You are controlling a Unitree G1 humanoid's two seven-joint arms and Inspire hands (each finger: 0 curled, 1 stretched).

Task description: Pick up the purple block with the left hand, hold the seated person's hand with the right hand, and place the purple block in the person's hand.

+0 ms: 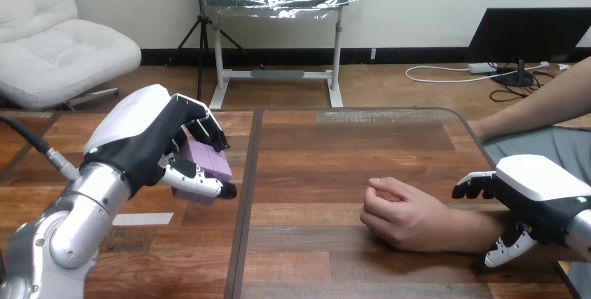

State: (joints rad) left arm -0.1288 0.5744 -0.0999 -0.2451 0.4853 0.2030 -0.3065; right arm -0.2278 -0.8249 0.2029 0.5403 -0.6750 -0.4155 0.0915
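Note:
My left hand [143,139] is raised over the table's left part with its fingers and thumb curled round the purple block [203,168], which is lifted off the wood. The person's hand [404,214] rests on the table at the right, loosely closed, its forearm running off toward the right edge. My right hand [533,194] sits over the person's wrist at the far right, fingers above and thumb below the forearm; whether they close on it I cannot tell.
The wooden table [327,173] has a dark seam running front to back left of centre. A strip of white tape [143,219] lies on the wood under my left forearm. The person's other arm [536,111] crosses the table's far right corner.

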